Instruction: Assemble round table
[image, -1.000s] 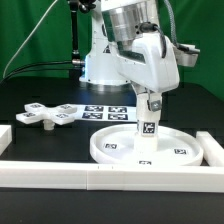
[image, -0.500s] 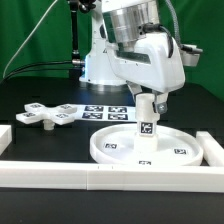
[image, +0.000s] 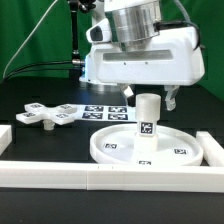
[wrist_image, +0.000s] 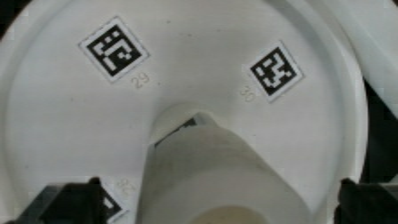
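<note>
Round table parts are smooth white plastic, and they sit on a black bench (image: 45, 148). In the exterior view, the big round disc (image: 175, 137) lies flat near the front. It has a raised rim all around, like a plate. The short leg (image: 147, 110) stands straight up in the middle of the disc. It is a plump tube with a leg tag (image: 147, 127), a small black-and-white square, on its side. The cross-shaped base (image: 45, 115) lies flat on the exterior view's left, well apart from the disc. The thin marker board (image: 108, 111) lies between them, a bit further back. Long white rails (image: 100, 178) with square edges run along the front and sides. The claw (image: 150, 97) hangs at the top of the leg, spread wide. Its fingers (image: 128, 93) are out on each side and do not touch the leg.

In the wrist view, the disc's smooth face fills most of the picture, with three disc tags (wrist_image: 116, 50) on it. The leg looks blurry and round, very close up. Two dark fingertips (wrist_image: 63, 203) show far apart, gripping nothing.
</note>
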